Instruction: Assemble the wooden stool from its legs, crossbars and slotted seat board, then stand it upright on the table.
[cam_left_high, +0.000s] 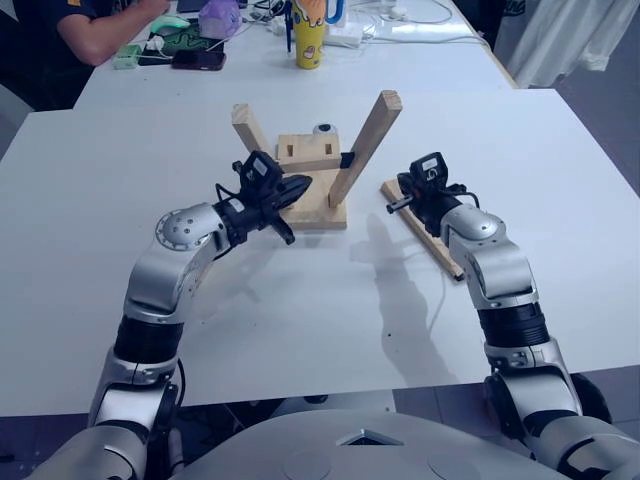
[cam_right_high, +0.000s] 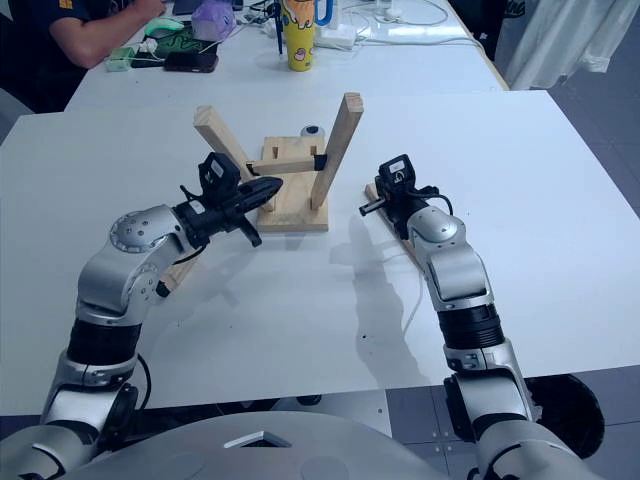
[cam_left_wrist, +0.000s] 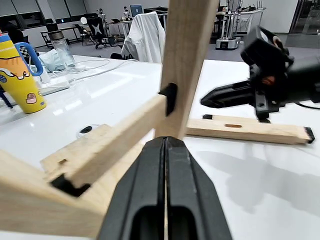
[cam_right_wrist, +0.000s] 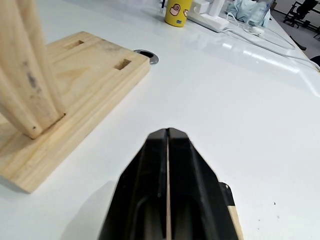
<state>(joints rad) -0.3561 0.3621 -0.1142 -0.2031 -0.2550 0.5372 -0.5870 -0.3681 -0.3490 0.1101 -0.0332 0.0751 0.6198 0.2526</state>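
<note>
The slotted seat board (cam_left_high: 322, 214) lies flat at the table's middle. Two legs rise from it, a short-looking left leg (cam_left_high: 247, 128) and a taller right leg (cam_left_high: 368, 140), joined by a crossbar (cam_left_high: 312, 163). My left gripper (cam_left_high: 300, 183) is shut on nothing, its tip at the board's left side just below the crossbar (cam_left_wrist: 115, 140). A loose leg (cam_left_high: 432, 245) with a slot lies on the table right of the board. My right gripper (cam_left_high: 392, 207) hovers over its far end, shut and empty, pointing at the board (cam_right_wrist: 85, 75). Another wooden piece (cam_right_high: 178, 272) lies under my left forearm.
A yellow cup (cam_left_high: 309, 40), cables and small items stand on the adjoining table behind, where a person sits at the far left. A round cable grommet (cam_left_high: 324, 129) sits just behind the board. Bare white tabletop spreads in front and to both sides.
</note>
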